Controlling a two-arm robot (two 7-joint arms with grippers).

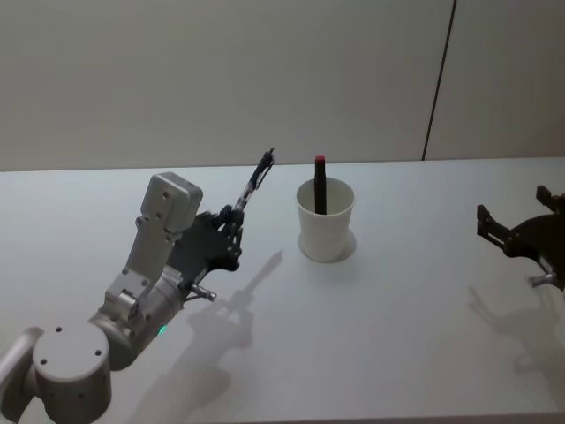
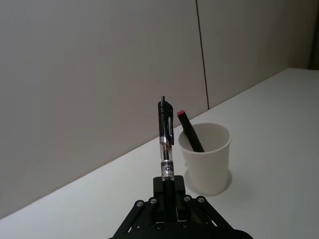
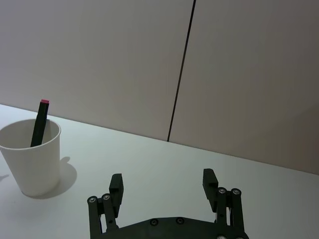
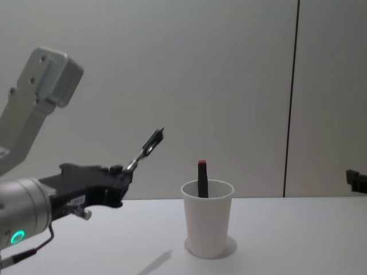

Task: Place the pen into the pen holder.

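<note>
My left gripper (image 1: pixel 231 215) is shut on the lower end of a clear-and-black click pen (image 1: pixel 254 185), held raised above the table with its tip slanting up and towards the cup. The pen holder (image 1: pixel 326 231), a white paper cup, stands upright on the table just right of the pen's tip. A black marker with a red end (image 1: pixel 320 185) leans inside it. In the left wrist view the pen (image 2: pixel 166 142) rises from the gripper (image 2: pixel 168 185) with the cup (image 2: pixel 207 162) beyond it. My right gripper (image 1: pixel 514 205) hangs open and empty at the far right, well apart from the cup (image 3: pixel 32 164).
The white table (image 1: pixel 397 336) runs to a plain wall behind, with a dark vertical seam (image 1: pixel 439 79) in the wall. My left arm's elbow and housing (image 1: pixel 168 208) stand tall at the front left.
</note>
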